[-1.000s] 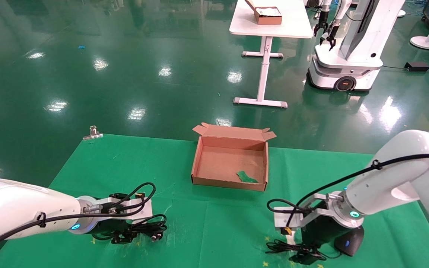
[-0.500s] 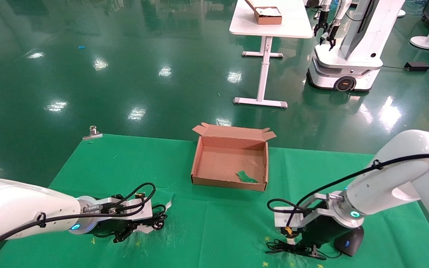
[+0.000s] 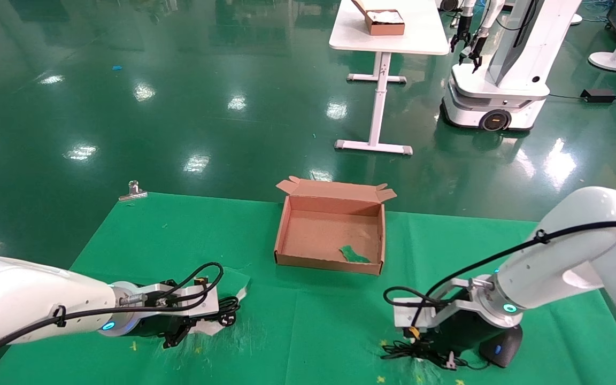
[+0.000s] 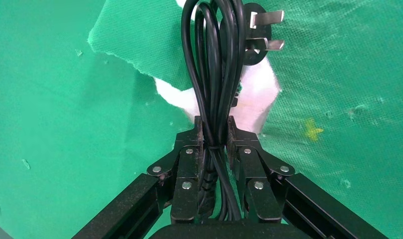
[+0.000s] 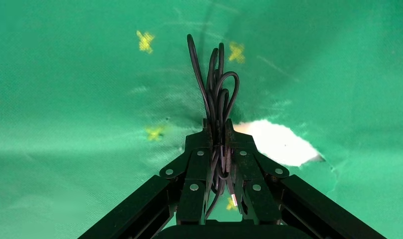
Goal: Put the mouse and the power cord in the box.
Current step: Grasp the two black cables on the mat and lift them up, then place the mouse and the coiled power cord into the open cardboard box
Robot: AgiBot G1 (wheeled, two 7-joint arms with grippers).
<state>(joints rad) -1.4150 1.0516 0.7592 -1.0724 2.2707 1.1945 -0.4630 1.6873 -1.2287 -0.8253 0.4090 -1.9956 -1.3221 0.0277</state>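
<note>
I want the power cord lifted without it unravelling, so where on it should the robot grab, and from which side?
Best grip is probably the middle of the power cord, where its long loops run parallel as one bundle, coming from above with a finger on each side. The left gripper already pinches it there, clear of the plug; squeezing every strand should keep the coil together.

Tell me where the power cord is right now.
The power cord is clamped in the left gripper at the near left of the green cloth in the head view, over a torn patch, short of the box.
</note>
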